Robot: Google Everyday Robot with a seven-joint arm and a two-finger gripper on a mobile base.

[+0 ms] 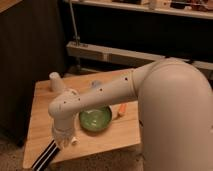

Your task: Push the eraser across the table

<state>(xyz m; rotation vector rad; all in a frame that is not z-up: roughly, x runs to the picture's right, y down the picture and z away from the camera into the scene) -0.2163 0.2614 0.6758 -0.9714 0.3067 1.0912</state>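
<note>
Honestly, the pincer (62, 141) is seen low, just beside the eraser (46, 156) at the counter's (42, 107) front-left corner; open or closed can't be told. Contact should probably be made low, the push kept straight.
</note>
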